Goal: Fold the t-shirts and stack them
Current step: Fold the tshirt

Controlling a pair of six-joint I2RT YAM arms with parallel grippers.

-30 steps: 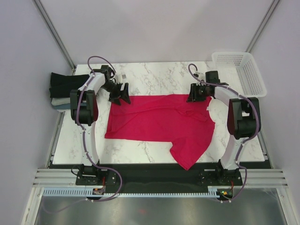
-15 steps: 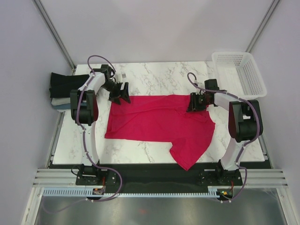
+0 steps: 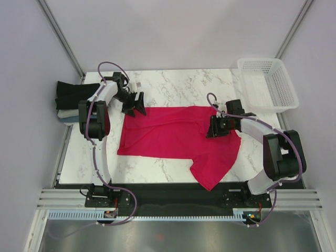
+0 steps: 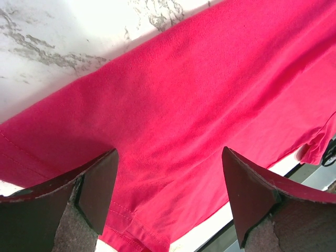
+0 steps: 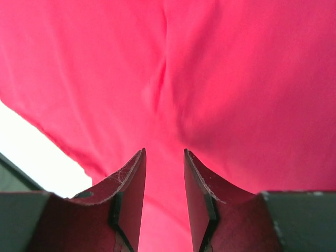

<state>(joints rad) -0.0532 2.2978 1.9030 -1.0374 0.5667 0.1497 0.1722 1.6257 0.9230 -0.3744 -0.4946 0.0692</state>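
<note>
1. Surface [image 3: 178, 84]: white marble. It carries all the items listed below.

2. Red shirt [image 3: 173, 134]: it lies at the centre of the surface, with its far side folded over lengthwise. One sleeve or corner trails toward the near edge. One lengthwise fold is visible in it. Judgement: this is the garment now being worked, and every fold on it but the first is yet to be made.

3. Basket [image 3: 268, 79]: it stands at the far right corner, well apart from the shirt. No garment is visible in it.

4. Stack [image 3: 71, 100]: it sits at the far left edge. A black piece lies on top, with pale and blue layers under it. Judgement: these shirts are done. What is left is to finish folding the red one and place it here.

5. Left pincer [image 3: 134, 107]: it hovers at the far left corner of the shirt. Its fingers [image 4: 100, 184] are spread wide over the hem and grip nothing.

6. Right pincer [image 3: 217, 127]: it is low over the right part of the shirt. Its fingers [image 5: 131, 184] are drawn close, with a slim gap between them. A crease in the cloth runs toward that gap. Whether cloth is nipped there cannot be told.
</note>
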